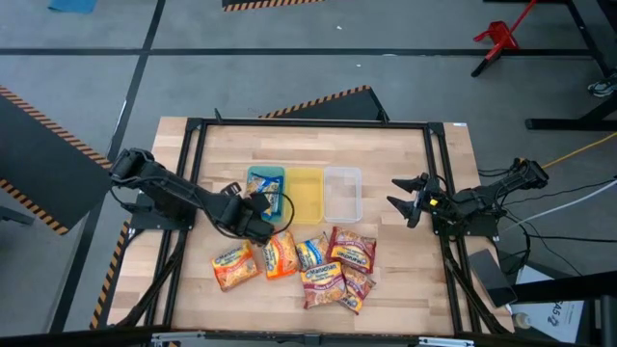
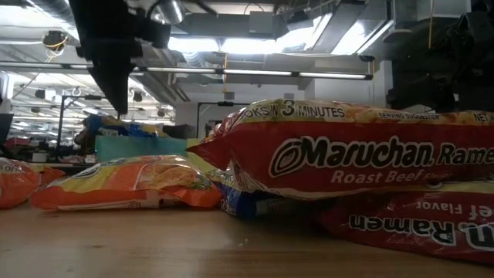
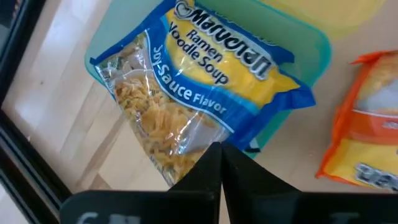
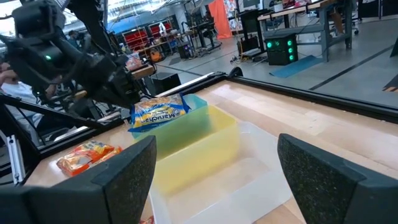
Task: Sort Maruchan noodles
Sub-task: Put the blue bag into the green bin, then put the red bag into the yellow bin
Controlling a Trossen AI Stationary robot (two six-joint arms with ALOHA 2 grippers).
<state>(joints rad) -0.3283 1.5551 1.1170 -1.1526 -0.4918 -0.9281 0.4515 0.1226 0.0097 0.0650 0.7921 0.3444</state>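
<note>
Left claw (image 1: 258, 214) sits at the near edge of the green tray (image 1: 253, 174), fingers pinched together just over the side edge of a blue-yellow Soy Sauce packet (image 3: 199, 93). Packet lies tilted across the tray, hanging over its rim, reaching away from the claw. Yellow tray (image 1: 305, 193) and clear tray (image 1: 342, 193) stand beside it in a row. Remaining packets (image 1: 299, 265) lie heaped on the worktop (image 1: 386, 154) nearer the front. Right claw (image 1: 413, 200) waits at the right edge, fingers spread wide, holding nothing.
</note>
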